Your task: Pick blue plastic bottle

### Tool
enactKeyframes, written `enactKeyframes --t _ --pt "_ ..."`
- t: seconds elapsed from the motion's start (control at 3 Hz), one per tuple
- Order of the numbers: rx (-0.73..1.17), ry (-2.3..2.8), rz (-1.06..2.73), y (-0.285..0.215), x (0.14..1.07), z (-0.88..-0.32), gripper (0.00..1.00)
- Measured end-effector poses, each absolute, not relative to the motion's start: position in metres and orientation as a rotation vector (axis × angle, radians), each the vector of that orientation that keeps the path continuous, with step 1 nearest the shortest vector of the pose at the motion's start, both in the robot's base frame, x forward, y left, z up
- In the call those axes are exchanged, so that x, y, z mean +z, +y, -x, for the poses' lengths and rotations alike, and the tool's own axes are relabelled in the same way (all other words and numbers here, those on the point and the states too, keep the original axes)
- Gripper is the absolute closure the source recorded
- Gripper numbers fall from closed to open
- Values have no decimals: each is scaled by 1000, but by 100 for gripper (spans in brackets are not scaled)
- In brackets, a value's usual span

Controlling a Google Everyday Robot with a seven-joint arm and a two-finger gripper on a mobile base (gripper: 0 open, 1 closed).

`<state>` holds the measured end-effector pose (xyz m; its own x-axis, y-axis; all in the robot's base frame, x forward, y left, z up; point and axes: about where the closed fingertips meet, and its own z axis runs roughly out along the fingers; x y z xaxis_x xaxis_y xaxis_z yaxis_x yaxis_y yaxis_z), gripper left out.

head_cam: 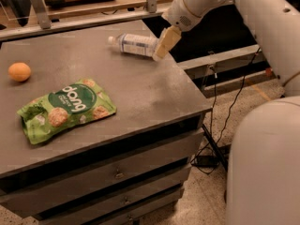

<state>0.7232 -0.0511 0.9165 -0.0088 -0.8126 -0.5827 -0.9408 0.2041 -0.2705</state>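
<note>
White arm enters from 1 o'clock and reaches down toward the top edge of the grey drawer cabinet. Green snack bag lies flat at 8 o'clock on the cabinet top. Blue plastic bottle lies on its side at 1 o'clock on the top, white cap pointing to 9 o'clock. Gripper sits at the bottle's 3 o'clock end, overlapping its base; can't tell if released or clenched. Orange at 10 o'clock, well apart from the bottle.
</note>
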Motion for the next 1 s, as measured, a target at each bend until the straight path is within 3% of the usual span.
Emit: enactKeyframes --t 1.0 --pt "397 1848 1615 -22 880 -765 0"
